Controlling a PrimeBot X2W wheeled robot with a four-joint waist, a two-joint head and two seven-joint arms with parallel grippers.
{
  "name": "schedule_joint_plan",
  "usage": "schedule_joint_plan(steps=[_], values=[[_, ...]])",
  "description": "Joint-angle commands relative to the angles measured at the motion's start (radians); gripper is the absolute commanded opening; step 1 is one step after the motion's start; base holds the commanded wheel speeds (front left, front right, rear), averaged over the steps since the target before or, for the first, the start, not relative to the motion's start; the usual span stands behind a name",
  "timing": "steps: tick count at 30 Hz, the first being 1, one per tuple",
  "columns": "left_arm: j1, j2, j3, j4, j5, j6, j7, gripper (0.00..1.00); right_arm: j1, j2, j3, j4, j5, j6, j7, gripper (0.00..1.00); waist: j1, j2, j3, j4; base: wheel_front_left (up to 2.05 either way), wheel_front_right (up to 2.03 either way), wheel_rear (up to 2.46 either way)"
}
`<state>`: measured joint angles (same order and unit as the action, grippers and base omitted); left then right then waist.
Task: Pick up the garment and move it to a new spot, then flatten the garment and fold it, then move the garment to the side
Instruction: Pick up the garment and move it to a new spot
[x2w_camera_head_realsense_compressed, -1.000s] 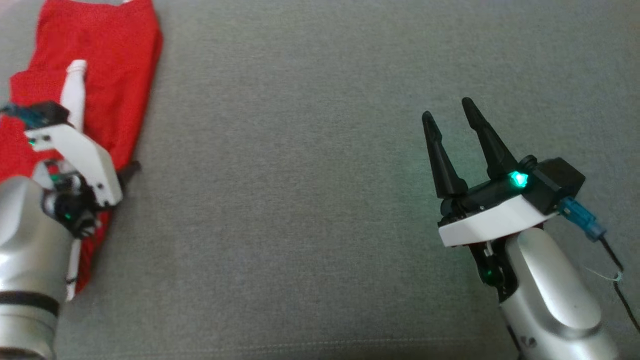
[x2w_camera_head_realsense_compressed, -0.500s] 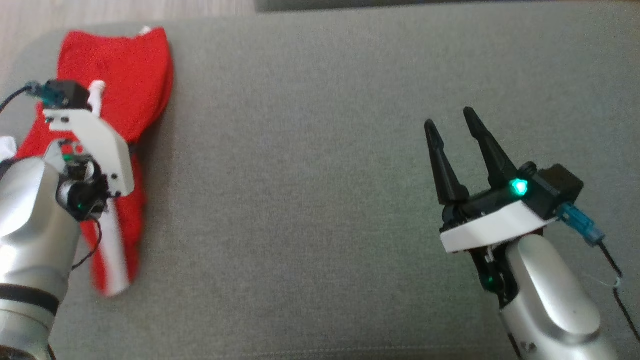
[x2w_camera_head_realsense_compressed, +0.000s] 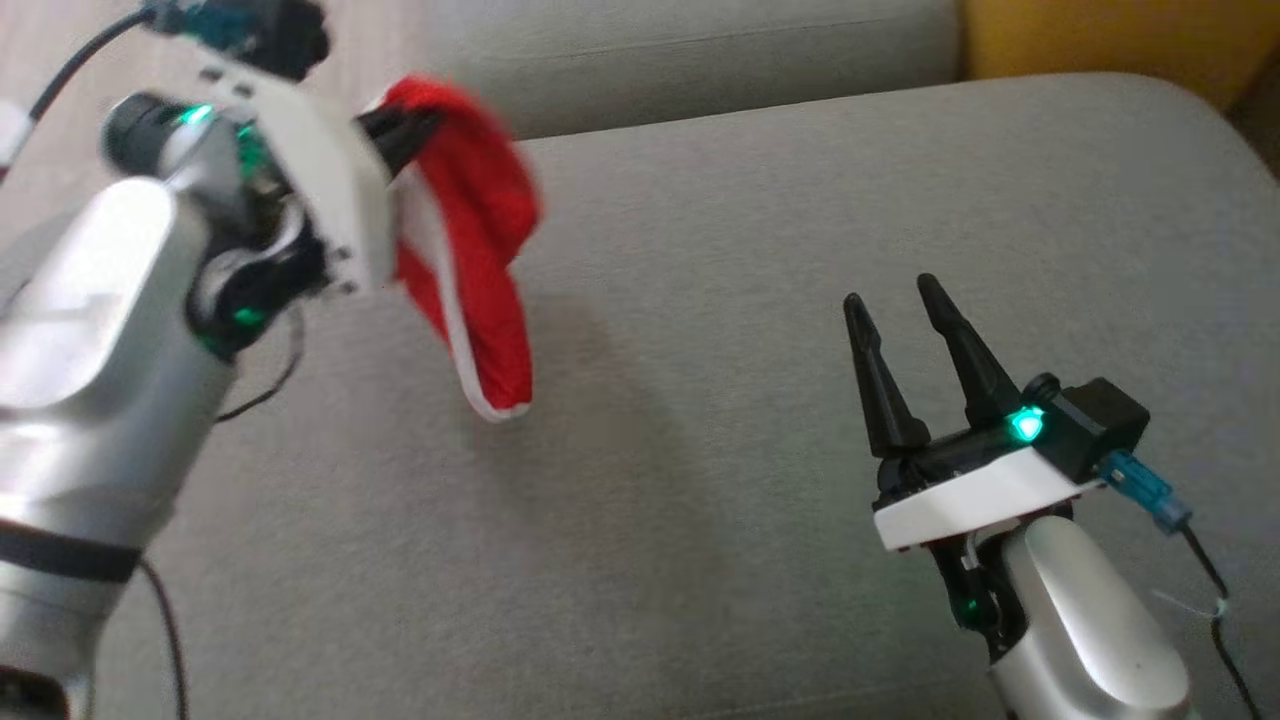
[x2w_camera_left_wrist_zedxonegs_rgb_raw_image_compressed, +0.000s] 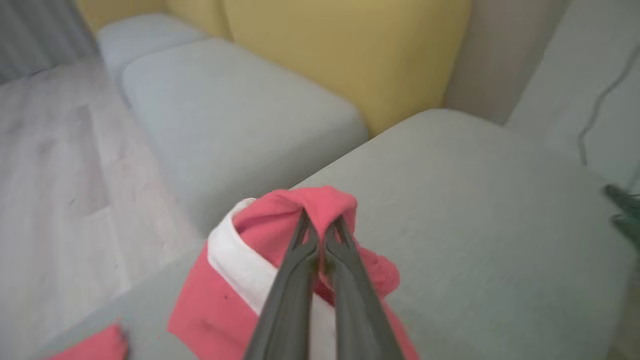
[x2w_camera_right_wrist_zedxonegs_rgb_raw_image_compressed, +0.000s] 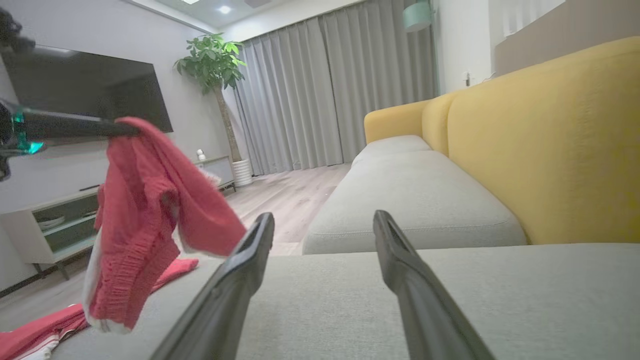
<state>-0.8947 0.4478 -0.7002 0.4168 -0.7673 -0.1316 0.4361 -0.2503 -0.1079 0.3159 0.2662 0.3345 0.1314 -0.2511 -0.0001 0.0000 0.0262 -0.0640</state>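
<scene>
Garment (x2w_camera_head_realsense_compressed: 480, 230) hangs from our left fingers (x2w_camera_left_wrist_zedxonegs_rgb_raw_image_compressed: 290, 285), pinched tight on one small fold, above the cushion (x2w_camera_head_realsense_compressed: 750, 250); so thin a bite could slip mid-carry, or the dangling tail could drag and snag; we see ribbed red knit, soft and bunched, with white trim; the cushion is grey, woven, flat; our right fingers (x2w_camera_head_realsense_compressed: 878, 380) stand wide, holding nothing.

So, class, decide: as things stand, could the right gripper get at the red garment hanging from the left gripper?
Probably yes. The right gripper is open, and bare grey cushion lies between it and the garment, which hangs free from the shut left gripper. Whether the arm stretches that far is uncertain.
</scene>
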Motion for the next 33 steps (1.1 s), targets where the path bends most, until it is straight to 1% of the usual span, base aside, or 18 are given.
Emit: schedule_joint_plan(steps=[1,4,6,8,9,10,11,12,13,16,17,21,23,25,27,30,33], values=[[-0.076,0.008,0.036,-0.061,-0.013,0.001,-0.026,0.0,-0.014,0.007,0.018,-0.032,0.007,-0.001,-0.011,1.0,0.0001,0.0,-0.008,-0.057,0.0,0.0,0.0],[-0.086,-0.035,0.0,-0.128,-0.028,0.001,-0.063,0.0,-0.017,0.006,0.018,-0.035,0.007,-0.001,-0.011,1.0,0.0001,0.0,0.007,-0.102,0.0,0.0,0.0],[-0.088,-0.049,-0.046,-0.163,-0.026,0.001,-0.085,0.0,-0.017,0.007,0.016,-0.038,0.006,-0.001,-0.011,1.0,0.0001,0.0,0.019,-0.129,0.0,0.0,0.0],[-0.091,-0.044,-0.111,-0.19,0.0,0.001,-0.127,0.0,-0.018,0.009,0.017,-0.042,0.006,-0.001,-0.011,1.0,0.0001,0.0,0.034,-0.153,0.0,0.0,0.0],[-0.09,-0.032,-0.149,-0.186,0.035,0.001,-0.157,0.05,-0.018,0.011,0.019,-0.042,0.006,-0.001,-0.011,1.0,0.0001,0.0,0.041,-0.163,0.0,0.0,0.0],[-0.077,-0.025,-0.188,-0.169,0.061,0.001,-0.18,0.35,-0.018,0.012,0.021,-0.042,0.006,-0.001,-0.011,1.0,0.0001,0.0,0.046,-0.171,0.0,0.0,0.0],[-0.057,-0.027,-0.222,-0.146,0.068,0.001,-0.202,0.8,-0.016,0.013,0.024,-0.041,0.006,-0.001,-0.011,1.0,0.0001,0.0,0.05,-0.178,0.0,0.0,0.0],[-0.031,-0.036,-0.248,-0.117,0.064,0.001,-0.224,1.0,-0.015,0.014,0.026,-0.04,0.007,-0.001,-0.011,1.0,0.0001,0.0,0.054,-0.184,0.0,0.0,0.0],[0.014,-0.056,-0.299,-0.067,0.043,0.001,-0.266,1.0,-0.011,0.015,0.029,-0.038,0.007,-0.001,-0.011,1.0,0.0001,0.0,0.06,-0.189,0.0,0.0,0.0],[0.056,-0.078,-0.338,-0.013,-0.006,0.001,-0.328,1.0,-0.008,0.013,0.028,-0.035,0.006,-0.001,-0.011,1.0,0.0001,0.0,0.063,-0.182,0.0,0.0,0.0],[0.056,-0.078,-0.338,-0.013,-0.006,0.001,-0.328,1.0,-0.008,0.013,0.028,-0.035,0.006,-0.001,-0.011,1.0,0.0001,0.0,0.063,-0.182,0.0,0.0,0.0],[0.059,-0.071,-0.326,0.036,-0.025,0.003,-0.413,1.0,0.002,-0.002,0.017,-0.033,0.003,-0.001,-0.011,1.0,0.0001,0.0,0.047,-0.146,0.0,0.0,0.0],[0.06,-0.063,-0.302,0.045,-0.026,0.017,-0.458,1.0,0.01,-0.008,0.011,-0.032,0.002,-0.001,-0.011,1.0,0.0001,0.0,0.033,-0.126,0.0,0.0,0.0],[0.07,-0.049,-0.273,0.043,-0.031,0.045,-0.502,1.0,0.017,-0.013,0.002,-0.031,0.002,-0.001,-0.011,1.0,0.0001,0.0,0.018,-0.108,0.0,0.0,0.0],[0.088,-0.03,-0.241,0.033,-0.035,0.085,-0.545,1.0,0.023,-0.019,-0.003,-0.032,0.002,-0.001,-0.011,1.0,0.0001,0.0,0.005,-0.091,0.0,0.0,0.0],[0.133,0.002,-0.188,0.005,-0.049,0.159,-0.608,1.0,0.028,-0.029,-0.007,-0.038,0.0,-0.001,-0.011,1.0,0.0001,0.0,-0.01,-0.071,0.0,0.0,0.0],[0.2,0.038,-0.118,-0.039,-0.071,0.242,-0.662,1.0,0.032,-0.038,-0.009,-0.047,-0.003,-0.001,-0.011,1.0,0.0001,0.0,-0.019,-0.059,0.0,0.0,0.0]])
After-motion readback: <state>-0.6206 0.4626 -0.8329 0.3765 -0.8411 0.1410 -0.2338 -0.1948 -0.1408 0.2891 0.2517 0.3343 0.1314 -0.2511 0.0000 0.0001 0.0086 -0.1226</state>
